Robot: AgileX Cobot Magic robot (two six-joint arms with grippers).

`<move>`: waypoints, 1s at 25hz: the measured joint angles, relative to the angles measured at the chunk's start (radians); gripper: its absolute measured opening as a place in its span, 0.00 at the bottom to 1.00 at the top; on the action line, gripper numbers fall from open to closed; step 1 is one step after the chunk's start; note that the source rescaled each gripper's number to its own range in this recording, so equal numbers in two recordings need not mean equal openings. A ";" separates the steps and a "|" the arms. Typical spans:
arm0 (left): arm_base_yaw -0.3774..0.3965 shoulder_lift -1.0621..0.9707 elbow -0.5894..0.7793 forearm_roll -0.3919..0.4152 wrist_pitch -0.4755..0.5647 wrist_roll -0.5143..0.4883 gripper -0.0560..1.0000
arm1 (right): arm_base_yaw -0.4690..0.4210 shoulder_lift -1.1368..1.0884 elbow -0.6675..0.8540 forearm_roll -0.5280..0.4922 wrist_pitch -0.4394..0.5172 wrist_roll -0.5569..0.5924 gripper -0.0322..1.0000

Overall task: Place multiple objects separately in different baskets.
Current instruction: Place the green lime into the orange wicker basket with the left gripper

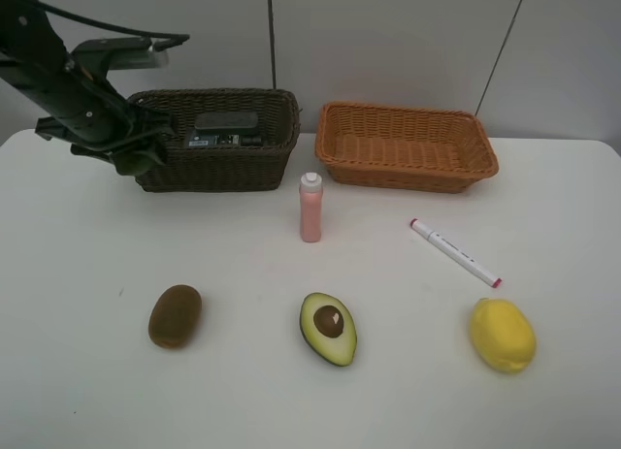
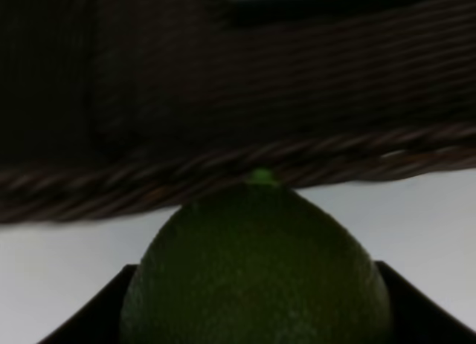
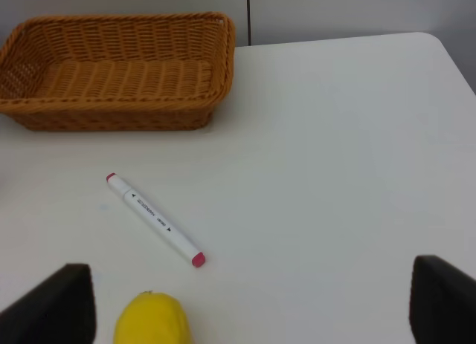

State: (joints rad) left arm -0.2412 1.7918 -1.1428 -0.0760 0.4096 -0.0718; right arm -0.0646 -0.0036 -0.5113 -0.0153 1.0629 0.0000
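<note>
One round green lime (image 2: 256, 262) sat pinched in the left gripper (image 2: 256, 314), just beside the rim of the dark basket (image 2: 223, 173), over the white table (image 1: 78, 371). The right gripper (image 3: 249, 303) had its jaws spread wide.

A woven pattern's seen on the dark brown basket (image 1: 218, 168) and the orange-tan basket (image 1: 408, 168). The lime (image 2: 256, 277) is coloured deep green, the lemon (image 1: 503, 335) yellow, the kiwi (image 1: 175, 316) brown.

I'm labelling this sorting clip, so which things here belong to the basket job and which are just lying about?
Job: lime, kiwi, avocado half, lemon, pink bottle, marker, dark basket with dark items inside, orange basket.

Lying about: no stray item that I can see; only the white table.
</note>
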 joint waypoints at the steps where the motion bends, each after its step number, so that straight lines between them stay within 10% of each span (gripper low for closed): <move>1: -0.053 0.000 -0.039 0.000 -0.003 0.004 0.48 | 0.000 0.000 0.000 0.000 0.000 0.000 1.00; 8: -0.311 0.183 -0.374 -0.059 -0.089 0.006 0.48 | 0.000 0.000 0.000 0.000 0.000 0.000 1.00; 19: -0.364 0.757 -1.041 -0.130 -0.074 0.006 0.48 | 0.000 0.000 0.000 0.000 0.000 0.000 1.00; 25: -0.363 0.862 -1.190 -0.128 0.003 0.006 0.95 | 0.000 0.000 0.000 0.000 0.000 0.000 1.00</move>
State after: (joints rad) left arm -0.6041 2.6537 -2.3328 -0.2044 0.4128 -0.0659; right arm -0.0646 -0.0036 -0.5113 -0.0153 1.0629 0.0000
